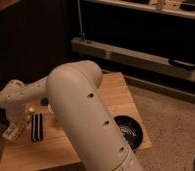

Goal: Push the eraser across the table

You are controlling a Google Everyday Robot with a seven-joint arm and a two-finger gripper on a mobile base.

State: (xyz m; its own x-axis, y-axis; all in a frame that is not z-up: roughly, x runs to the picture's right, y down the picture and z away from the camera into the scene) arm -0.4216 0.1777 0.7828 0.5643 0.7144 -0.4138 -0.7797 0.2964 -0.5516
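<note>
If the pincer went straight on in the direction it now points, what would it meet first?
The pincer points down, close beside the eraser, so it would probably meet the table first. Depth is unclear; it may hang near the table's edge.

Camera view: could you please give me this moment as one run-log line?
eraser: lying flat on table | gripper: low beside eraser, near table edge | contact: cannot tell

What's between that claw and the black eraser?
Only a thin strip of bare table, in the camera view; the claw sits just left of the eraser.
</note>
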